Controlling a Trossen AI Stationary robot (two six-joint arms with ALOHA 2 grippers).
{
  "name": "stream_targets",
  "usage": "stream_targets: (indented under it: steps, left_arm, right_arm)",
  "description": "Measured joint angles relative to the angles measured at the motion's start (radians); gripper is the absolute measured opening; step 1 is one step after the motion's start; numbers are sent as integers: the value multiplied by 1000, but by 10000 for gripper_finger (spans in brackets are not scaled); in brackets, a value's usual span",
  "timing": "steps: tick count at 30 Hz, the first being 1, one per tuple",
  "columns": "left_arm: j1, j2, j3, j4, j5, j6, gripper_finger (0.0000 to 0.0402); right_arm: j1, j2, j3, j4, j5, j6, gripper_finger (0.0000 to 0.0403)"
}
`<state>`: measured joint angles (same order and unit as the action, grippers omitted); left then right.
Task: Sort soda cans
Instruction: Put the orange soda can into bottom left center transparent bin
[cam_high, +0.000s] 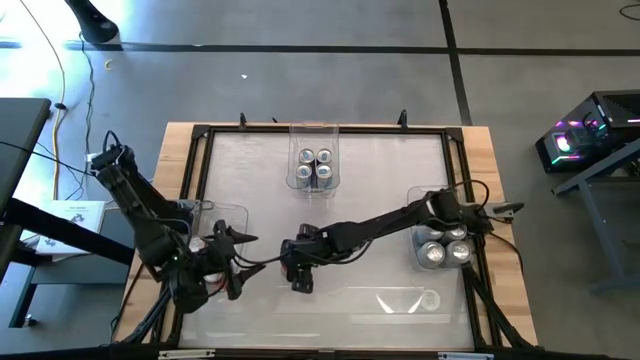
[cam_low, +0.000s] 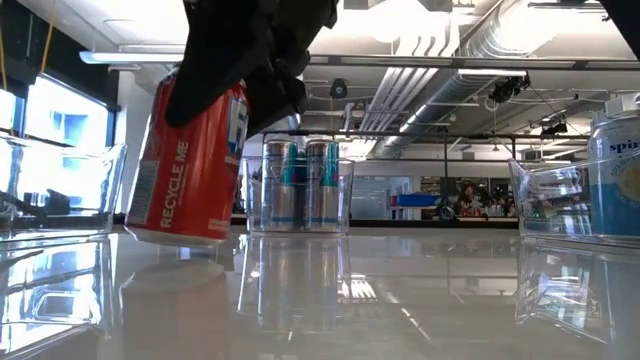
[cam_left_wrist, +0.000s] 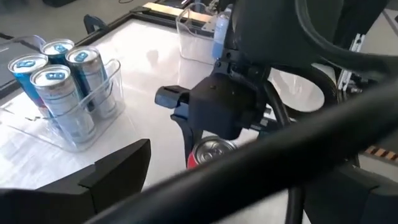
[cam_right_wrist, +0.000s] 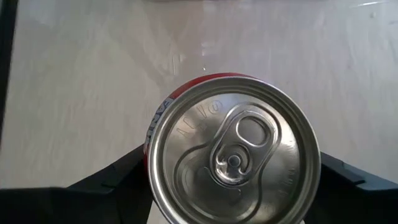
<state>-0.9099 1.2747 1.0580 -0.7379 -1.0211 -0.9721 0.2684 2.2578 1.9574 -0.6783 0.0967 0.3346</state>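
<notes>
Glossy white surface (cam_high: 260, 180) inside a dark frame, on a wooden top, with grey floor around it and an open workshop behind in the low view. At the far middle stands a clear bin (cam_high: 314, 165) with four silver and blue cans (cam_high: 314, 167) upright inside; the low view shows them too (cam_low: 298, 185). At the right edge another clear bin (cam_high: 443, 240) holds several silver-topped cans (cam_high: 445, 251).

Reaching from the right across to the near middle of the surface, the right gripper (cam_high: 298, 270) comes down over a red can (cam_low: 190, 165). Its jaws grasp the can just below the rim, one on each side, as the right wrist view shows with the silver top and pull tab filling the picture (cam_right_wrist: 233, 155). In the low view the red can leans a little, its base at or just above the surface; I cannot tell whether it touches.

On the near left, the left gripper (cam_high: 232, 262) hangs with its jaws released and nothing between them, just beside the right gripper. An empty-looking clear bin (cam_high: 215, 215) sits just behind it on the left.
</notes>
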Motion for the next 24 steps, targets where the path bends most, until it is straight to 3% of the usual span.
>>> stream_targets:
  steps: [9, 24]
  left_arm:
    - [-28, 38, 0, -9, 46, 12, 351]
    - [-28, 69, 0, -60, 55, -47, 351]
  right_arm:
    - [3, 1, -7, 41, -1, -90, 332]
    - [3, 0, -7, 62, -42, -111, 339]
